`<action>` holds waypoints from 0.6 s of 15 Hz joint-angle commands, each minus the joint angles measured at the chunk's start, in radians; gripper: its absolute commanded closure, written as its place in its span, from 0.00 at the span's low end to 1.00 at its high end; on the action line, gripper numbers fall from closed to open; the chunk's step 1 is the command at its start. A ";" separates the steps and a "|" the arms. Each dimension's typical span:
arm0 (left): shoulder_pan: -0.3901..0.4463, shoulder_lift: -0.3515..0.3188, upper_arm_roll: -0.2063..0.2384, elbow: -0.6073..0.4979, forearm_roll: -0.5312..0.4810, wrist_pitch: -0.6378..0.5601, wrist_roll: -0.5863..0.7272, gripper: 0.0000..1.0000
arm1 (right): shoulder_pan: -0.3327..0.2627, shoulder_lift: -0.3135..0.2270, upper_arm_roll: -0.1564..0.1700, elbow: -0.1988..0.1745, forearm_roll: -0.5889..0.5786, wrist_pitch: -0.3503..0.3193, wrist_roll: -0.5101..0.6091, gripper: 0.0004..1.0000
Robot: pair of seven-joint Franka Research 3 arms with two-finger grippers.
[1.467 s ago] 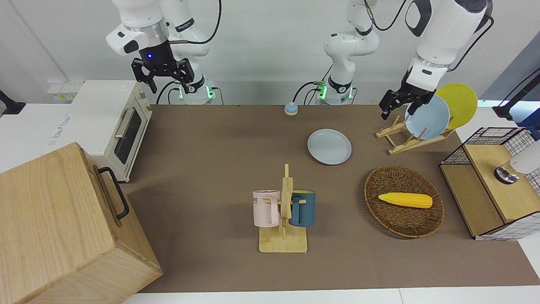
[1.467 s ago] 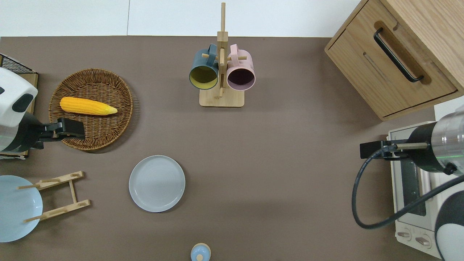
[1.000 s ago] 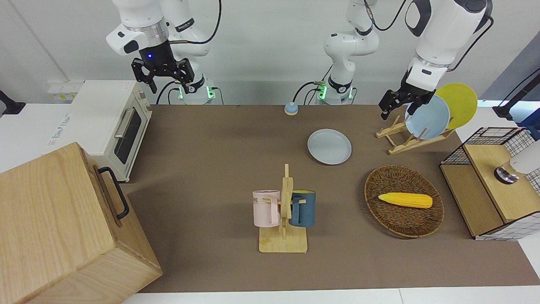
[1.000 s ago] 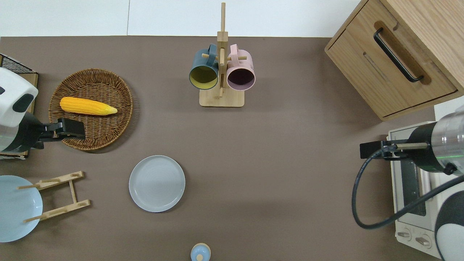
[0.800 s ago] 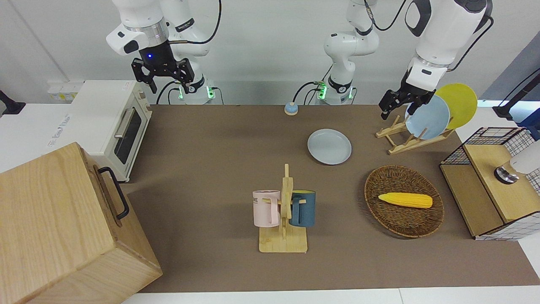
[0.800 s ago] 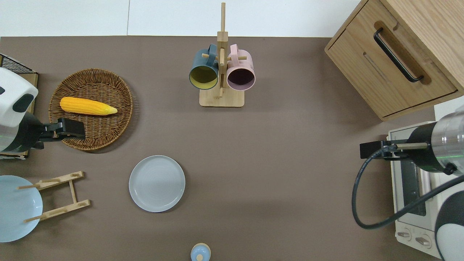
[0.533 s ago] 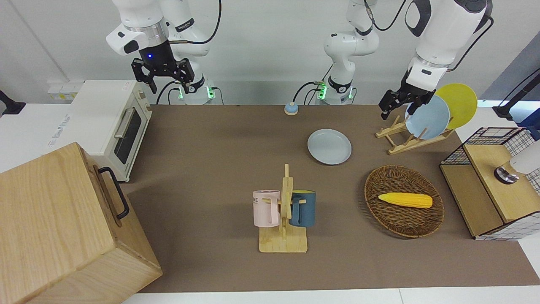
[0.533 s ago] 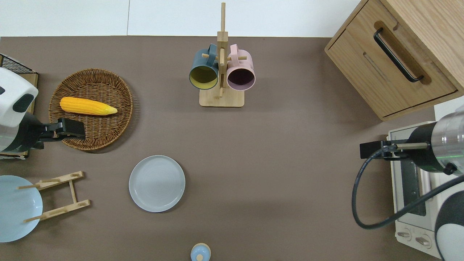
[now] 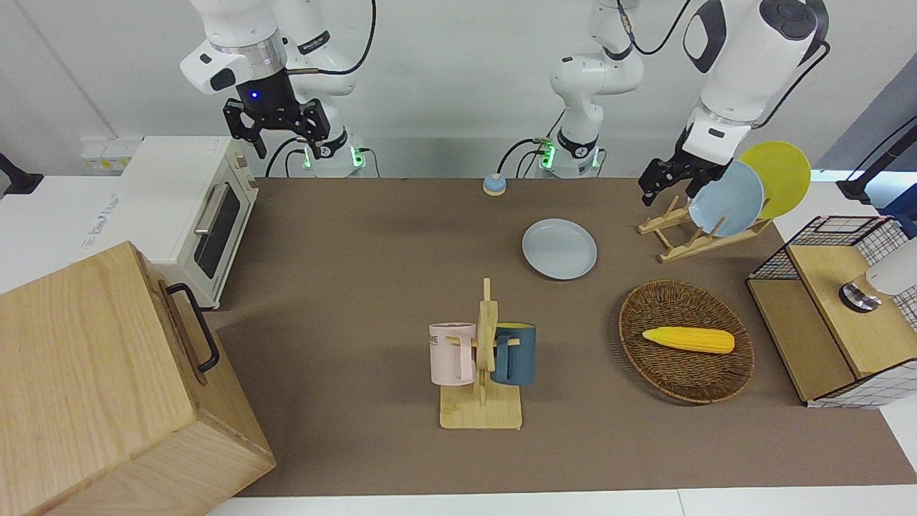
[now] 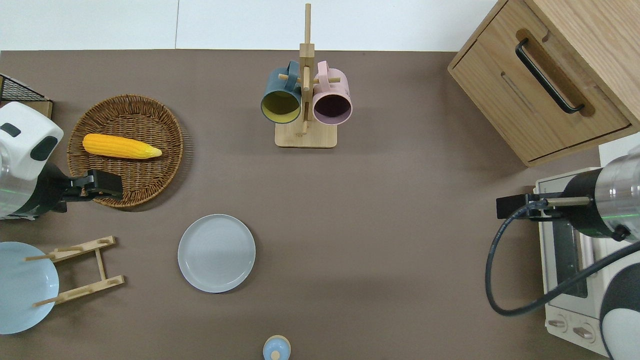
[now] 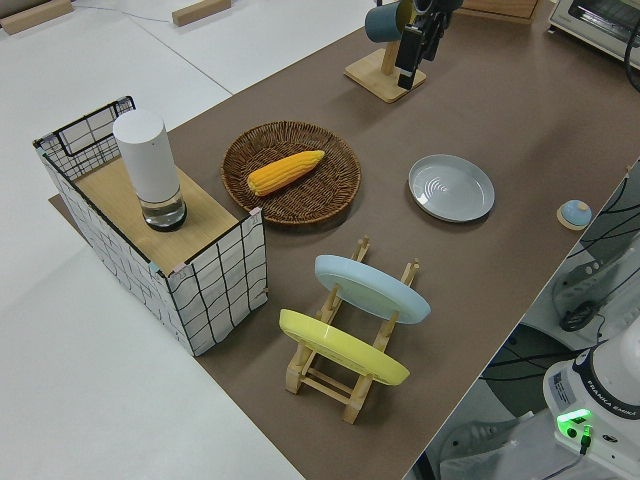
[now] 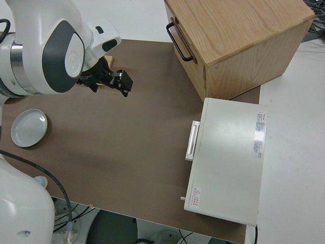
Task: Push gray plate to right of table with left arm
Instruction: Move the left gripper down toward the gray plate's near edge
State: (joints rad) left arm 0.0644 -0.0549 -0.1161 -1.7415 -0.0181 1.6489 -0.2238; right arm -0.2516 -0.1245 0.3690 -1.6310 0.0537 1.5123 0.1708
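The gray plate (image 10: pixel 216 253) is lying flat on the bench (image 10: pixel 380 210), untouched, nearer the robots than the wicker basket (image 10: pixel 150 165); the left gripper (image 10: pixel 102 184) is hanging over the basket's rim, apparently positioning to push; its finger state I cannot tell; the right arm is parked.

bare brown table (image 10: pixel 400 225) runs from the round pale gray plate (image 10: pixel 216 253) toward the right arm's end. farther from the robots stands a wooden mug rack (image 10: pixel 305 107) (two mugs); round wicker basket (image 10: pixel 127 150) and wooden plate rack (image 10: pixel 80 270) flank the left arm's end.
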 commanded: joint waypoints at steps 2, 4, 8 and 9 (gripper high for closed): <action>0.012 -0.100 0.015 -0.232 -0.022 0.121 0.011 0.01 | -0.024 -0.027 0.015 -0.027 0.021 0.000 0.010 0.00; 0.012 -0.102 0.016 -0.294 -0.022 0.158 0.011 0.01 | -0.024 -0.027 0.015 -0.027 0.021 0.000 0.010 0.00; 0.012 -0.126 0.016 -0.423 -0.032 0.255 0.009 0.02 | -0.024 -0.027 0.015 -0.027 0.021 -0.001 0.010 0.00; 0.012 -0.129 0.015 -0.444 -0.040 0.274 0.009 0.02 | -0.024 -0.027 0.015 -0.027 0.021 0.000 0.010 0.00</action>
State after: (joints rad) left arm 0.0691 -0.1211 -0.0994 -2.0635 -0.0273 1.8384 -0.2239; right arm -0.2516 -0.1245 0.3690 -1.6310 0.0537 1.5123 0.1708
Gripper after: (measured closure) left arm 0.013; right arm 0.004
